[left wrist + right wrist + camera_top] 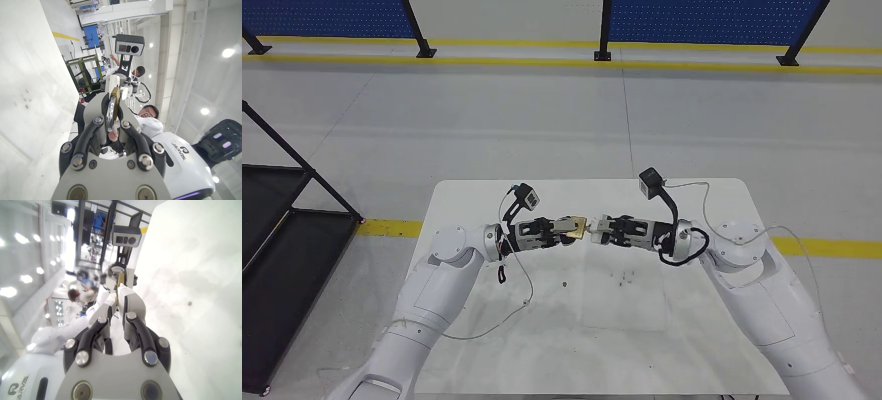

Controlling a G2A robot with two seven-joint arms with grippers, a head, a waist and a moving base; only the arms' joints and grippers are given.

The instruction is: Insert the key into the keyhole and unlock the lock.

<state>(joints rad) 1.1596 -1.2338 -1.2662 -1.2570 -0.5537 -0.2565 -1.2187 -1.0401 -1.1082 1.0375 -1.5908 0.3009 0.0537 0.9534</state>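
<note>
Brass is catching the eye at the centre: the padlock (pixel 579 226) is hanging clear of the bench (pixel 682 330), over the half farther from the robot, between the two claws. Its chrome shackle (pixel 110 113) is sitting between the pads of the left claw (pixel 112 103), which is pinching it tight, and the brass body is pointing away towards the other arm. The right claw (pixel 117 294) is meeting the far end of that body head-on, its fingers pressing together on a thin brass-coloured strip that is looking like the key (pixel 117 299). I cannot tell whether its blade is sitting in the keyhole, since the fingertips are hiding the joint. In the top view both arms are lying almost in one line, nose to nose, each reaching in from its own side. A few small dark specks (pixel 622 276) are lying on the bench just nearer the robot than the claws. A black rack (pixel 282 250) is standing on the floor off the bench's left side; a yellow line (pixel 392 227) is running along the floor beside it; blue barriers (pixel 322 15) are standing well beyond.
</note>
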